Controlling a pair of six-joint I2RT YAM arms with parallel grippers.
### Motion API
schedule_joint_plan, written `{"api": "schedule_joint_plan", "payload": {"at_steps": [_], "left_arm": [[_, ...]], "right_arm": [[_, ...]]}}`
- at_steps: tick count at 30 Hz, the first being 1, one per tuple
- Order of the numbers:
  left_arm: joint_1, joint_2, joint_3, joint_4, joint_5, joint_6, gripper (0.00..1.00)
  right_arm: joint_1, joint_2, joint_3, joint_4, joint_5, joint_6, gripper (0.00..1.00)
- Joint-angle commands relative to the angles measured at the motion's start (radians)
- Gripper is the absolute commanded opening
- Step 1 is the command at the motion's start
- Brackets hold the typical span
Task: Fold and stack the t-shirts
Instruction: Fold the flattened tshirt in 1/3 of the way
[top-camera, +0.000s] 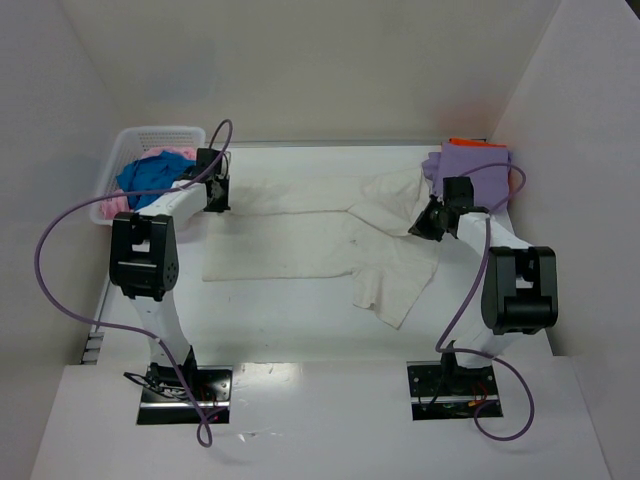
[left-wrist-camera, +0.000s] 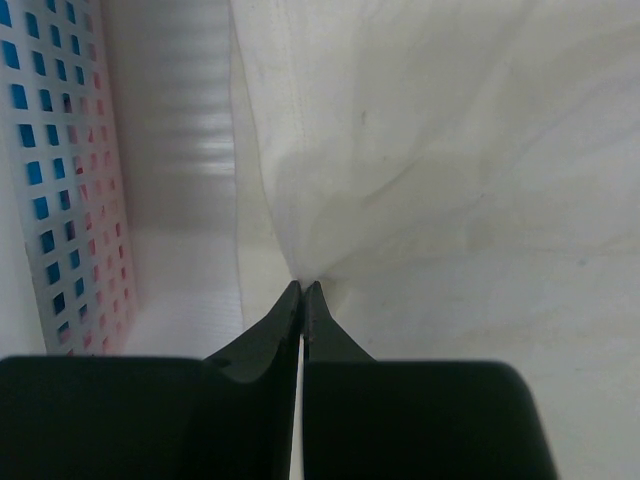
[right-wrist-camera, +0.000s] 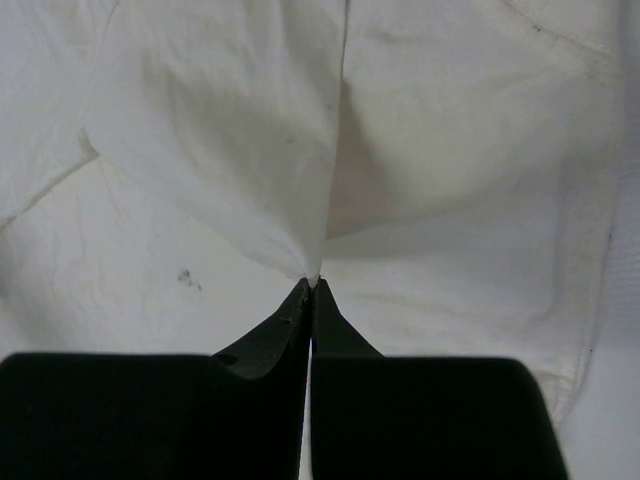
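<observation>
One cream-white t-shirt (top-camera: 300, 235) lies mid-table. Two claws pinch it tight: left claw (left-wrist-camera: 303, 290) at nine o'clock, right claw (right-wrist-camera: 312, 285) at three. One basket (top-camera: 150, 135) (ten o'clock) holds a blue shirt (top-camera: 150, 175) and a pink shirt (top-camera: 105, 208).

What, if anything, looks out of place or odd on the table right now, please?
The cream-white t-shirt lies askew: its left part is flat, but its right part is bunched and slants toward the near edge. Small dark specks also mark the cloth.
</observation>
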Motion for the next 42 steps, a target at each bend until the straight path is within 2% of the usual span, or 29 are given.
{"api": "schedule_joint_plan", "payload": {"at_steps": [1,2,3,4,5,7,11,13,19,26,38,42], "left_arm": [[-0.005,-0.024,0.016,-0.004,-0.031,-0.004,0.0],[-0.005,-0.024,0.016,-0.016,-0.031,-0.014,0.01],[-0.005,-0.024,0.027,-0.027,-0.046,-0.015,0.16],[-0.005,-0.024,0.027,-0.036,-0.046,-0.015,0.16],[-0.005,-0.037,0.027,-0.036,-0.058,-0.015,0.21],[-0.005,-0.06,0.018,-0.027,-0.058,-0.025,0.46],[-0.005,-0.069,0.041,-0.002,-0.055,-0.025,0.57],[-0.005,-0.011,0.1,-0.016,-0.032,-0.037,0.6],[-0.005,0.086,0.211,-0.006,0.012,-0.079,0.6],[0.016,0.215,0.332,0.008,0.064,-0.13,0.51],[0.076,0.255,0.303,0.044,0.117,-0.157,0.49],[0.085,0.276,0.303,0.053,0.178,-0.157,0.48]], "right_arm": [[-0.008,0.004,-0.004,0.002,0.043,-0.007,0.0],[-0.008,0.004,0.005,-0.007,0.053,-0.007,0.0],[-0.008,-0.005,0.005,-0.018,0.077,-0.017,0.0],[-0.008,-0.005,0.019,-0.027,0.077,-0.018,0.0],[-0.019,-0.005,0.019,-0.027,0.086,-0.018,0.0],[-0.029,-0.015,0.03,-0.036,0.087,-0.027,0.0],[-0.04,-0.015,0.03,-0.037,0.077,-0.027,0.0],[-0.04,-0.015,0.03,-0.037,0.077,-0.027,0.0],[-0.04,0.005,0.03,-0.049,0.088,-0.045,0.0],[-0.04,0.024,0.03,-0.049,0.088,-0.045,0.0],[-0.04,0.051,0.03,-0.049,0.079,-0.045,0.0],[-0.04,0.051,0.03,-0.049,0.088,-0.045,0.0]]}}
